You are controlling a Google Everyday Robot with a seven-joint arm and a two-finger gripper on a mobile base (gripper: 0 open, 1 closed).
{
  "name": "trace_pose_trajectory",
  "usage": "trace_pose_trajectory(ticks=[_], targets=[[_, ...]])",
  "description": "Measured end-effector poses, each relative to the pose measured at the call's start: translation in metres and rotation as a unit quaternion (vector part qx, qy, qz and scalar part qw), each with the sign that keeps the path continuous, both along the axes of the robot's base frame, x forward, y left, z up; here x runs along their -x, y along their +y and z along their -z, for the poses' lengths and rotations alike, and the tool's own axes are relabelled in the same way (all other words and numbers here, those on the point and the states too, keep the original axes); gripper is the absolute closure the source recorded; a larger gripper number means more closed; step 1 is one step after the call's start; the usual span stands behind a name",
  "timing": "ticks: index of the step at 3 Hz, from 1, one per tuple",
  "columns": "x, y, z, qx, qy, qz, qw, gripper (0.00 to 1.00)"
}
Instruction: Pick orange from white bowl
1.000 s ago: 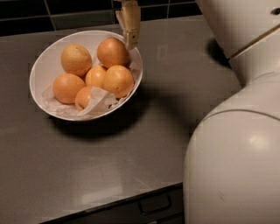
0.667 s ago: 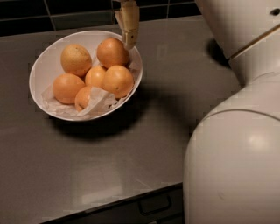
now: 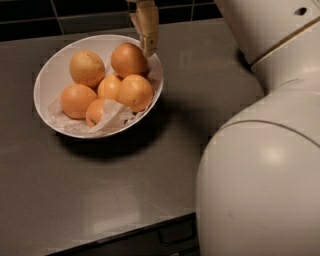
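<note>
The white bowl (image 3: 52, 75), lined with crumpled white paper (image 3: 109, 118), stands on the dark counter at upper left and holds several oranges. The deep reddish orange (image 3: 128, 60) lies at the bowl's back right. A paler yellowish orange (image 3: 86, 67) lies to its left, and smaller ones lie in front. My gripper (image 3: 148, 49) hangs down from the top edge, right beside the reddish orange at its right side, over the bowl's far right rim. Only its tan lower part shows.
The grey counter (image 3: 110, 195) stretches in front of and to the right of the bowl. A dark tiled wall (image 3: 75, 15) runs behind. My white arm and body (image 3: 260, 175) fill the right side. The counter's front edge (image 3: 150, 220) has a drawer handle (image 3: 175, 232) below.
</note>
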State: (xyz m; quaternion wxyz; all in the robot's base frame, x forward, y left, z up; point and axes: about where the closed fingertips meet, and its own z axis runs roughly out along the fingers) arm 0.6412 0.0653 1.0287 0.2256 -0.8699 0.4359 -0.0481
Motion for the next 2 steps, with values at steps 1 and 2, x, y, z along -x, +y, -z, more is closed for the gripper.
trace_pose_trajectory(ticks=[1,2], targets=[[-0.014,0.036,-0.005,0.029,-0.028,-0.059,0.9974,0.00],[-0.029,0.074,-0.012,0.045,-0.073,-0.118,0.9893,0.00]])
